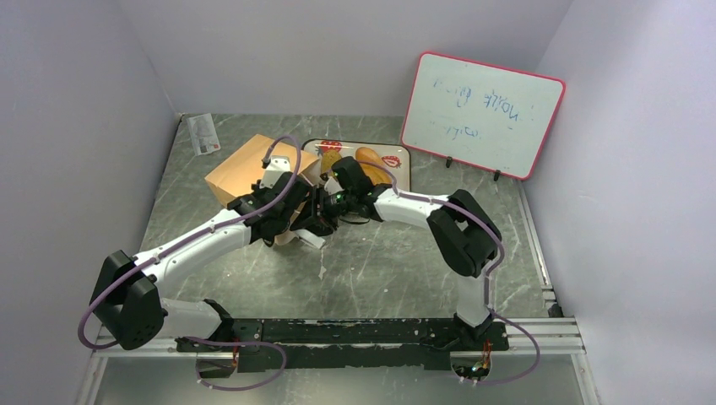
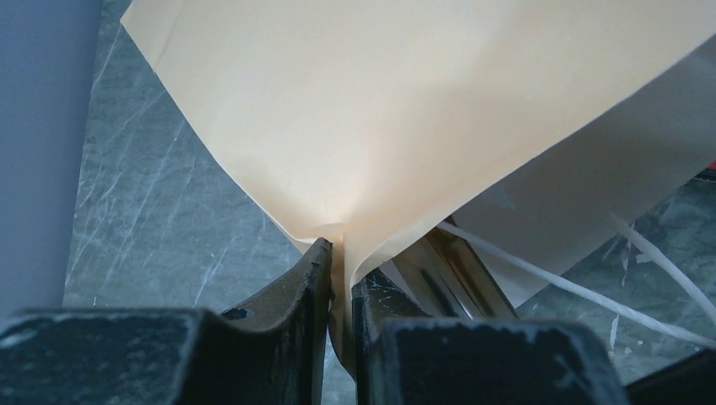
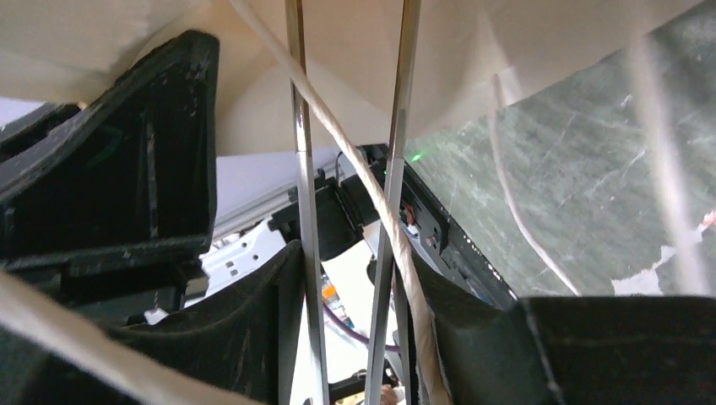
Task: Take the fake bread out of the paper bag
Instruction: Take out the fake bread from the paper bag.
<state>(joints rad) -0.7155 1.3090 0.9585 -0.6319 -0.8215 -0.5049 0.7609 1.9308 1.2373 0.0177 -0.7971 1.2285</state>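
Clenched tight, the left fingers (image 2: 295, 312) pinch a fold of the paper bag (image 2: 380, 110), which sits left of centre on the desk (image 1: 380, 261). Beside them, the right fingers (image 3: 253, 337) grasp the silver tongs (image 3: 298, 169) at the bag's edge. Two pieces of fake bread (image 1: 370, 156) lie on the strawberry-print tray (image 1: 405, 173), just right of the bag.

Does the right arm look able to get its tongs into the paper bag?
Probably yes: the left jaws pinch the paper bag, and the tongs point at it; only a cord handle crosses them.

White arms (image 1: 203, 240), purple cables (image 1: 84, 325), black joints (image 1: 460, 232), left tool (image 2: 340, 266), right tool (image 3: 350, 270).
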